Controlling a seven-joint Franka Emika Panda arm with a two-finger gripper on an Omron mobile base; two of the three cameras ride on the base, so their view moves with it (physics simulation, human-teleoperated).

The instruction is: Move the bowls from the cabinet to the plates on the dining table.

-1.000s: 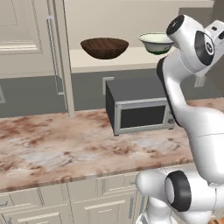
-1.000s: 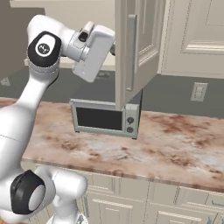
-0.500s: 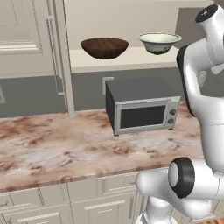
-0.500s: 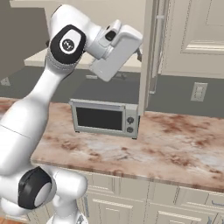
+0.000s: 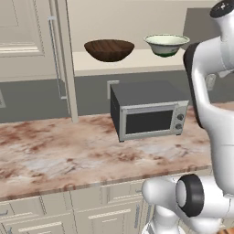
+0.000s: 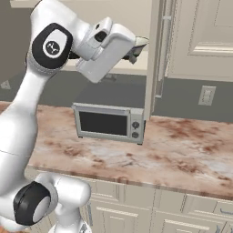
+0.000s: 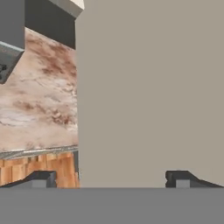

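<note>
The gripper (image 7: 109,179) is seen in the hand view with its two dark finger tips (image 7: 41,178) spread wide apart and nothing between them; a flat beige panel is faced close up, and which part of the cabinet it belongs to cannot be told. In the right base view the hand is raised beside the edge of the open cabinet door (image 6: 156,54), at shelf height. On the pale inner shelf of the cabinet (image 5: 137,61) two bowls are stood side by side, apart from each other: a wide, shallow dark-brown wooden bowl (image 5: 109,49) to the left and a smaller pale cream-green bowl (image 5: 167,45) with a flared rim to the right. Nothing can be seen inside either bowl. Beneath the shelf, a grey microwave (image 5: 148,110) is set on the pinkish-brown marbled counter (image 5: 55,155), above beige drawer fronts (image 5: 55,215). Compared with the left base view of a second ago, the arm has swung rightward, so that the cream-green bowl, then partly hidden behind the wrist, is now fully exposed, while both bowls have stayed in their places on the shelf.
</note>
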